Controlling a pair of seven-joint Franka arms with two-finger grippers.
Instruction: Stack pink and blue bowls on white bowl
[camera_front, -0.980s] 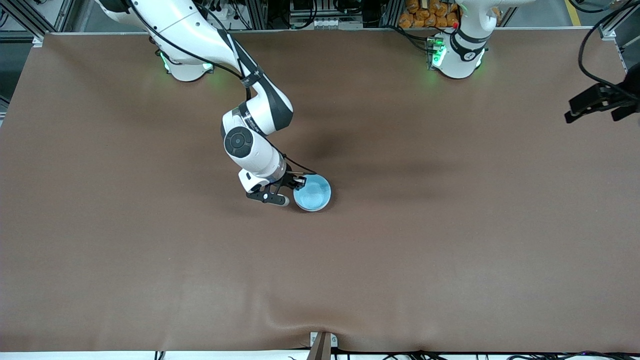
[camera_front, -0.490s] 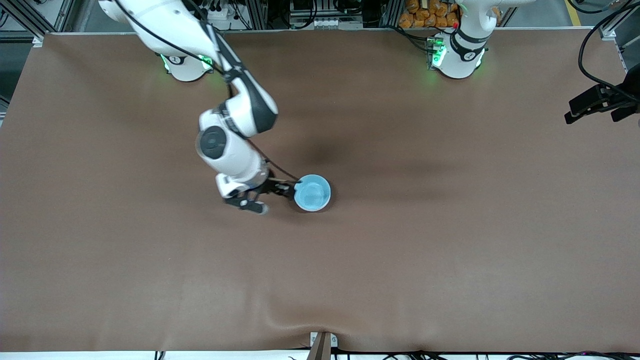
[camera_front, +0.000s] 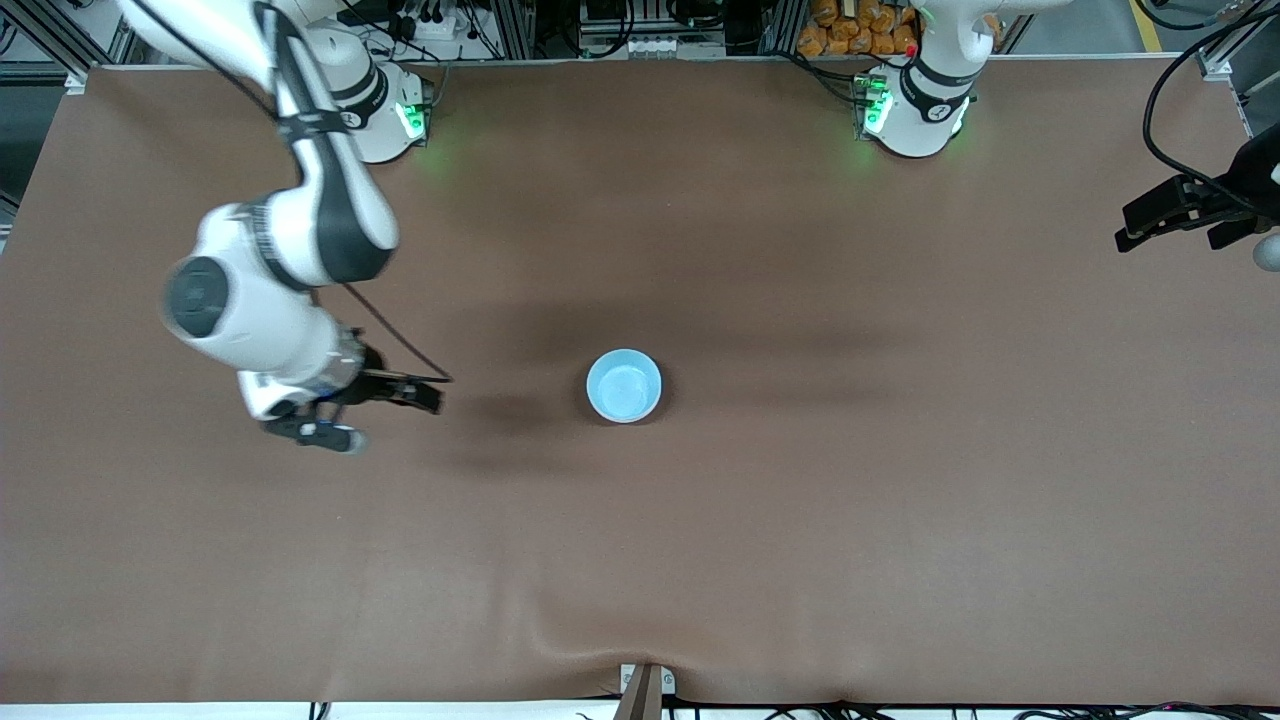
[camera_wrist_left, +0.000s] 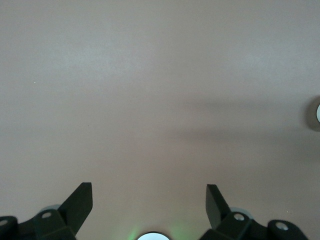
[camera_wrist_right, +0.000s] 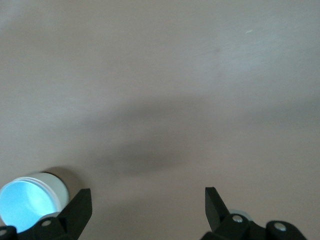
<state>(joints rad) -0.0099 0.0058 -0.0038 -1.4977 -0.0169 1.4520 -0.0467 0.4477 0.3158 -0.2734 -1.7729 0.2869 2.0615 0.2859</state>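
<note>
The light blue bowl (camera_front: 624, 385) sits upright in the middle of the brown table. It also shows in the right wrist view (camera_wrist_right: 24, 202), where a pale wall (camera_wrist_right: 56, 184) shows below its rim. The pink bowl and the white bowl cannot be made out on their own; whatever lies under the blue bowl is hidden. My right gripper (camera_front: 385, 415) is open and empty, over bare table toward the right arm's end, well apart from the bowl; its jaws (camera_wrist_right: 147, 197) stand wide. My left gripper (camera_front: 1175, 228) is open and empty (camera_wrist_left: 149, 192), waiting over the left arm's end of the table.
The brown table cover (camera_front: 800, 520) has a raised fold (camera_front: 590, 630) by the edge nearest the front camera, beside a small bracket (camera_front: 645, 685). Both arm bases (camera_front: 915, 110) stand along the edge farthest from that camera. A sliver of a bowl (camera_wrist_left: 317, 113) shows in the left wrist view.
My right gripper has left the blue bowl's rim and swung away toward the right arm's end of the table, rising. The bowl has stayed in place. The left gripper has barely shifted.
</note>
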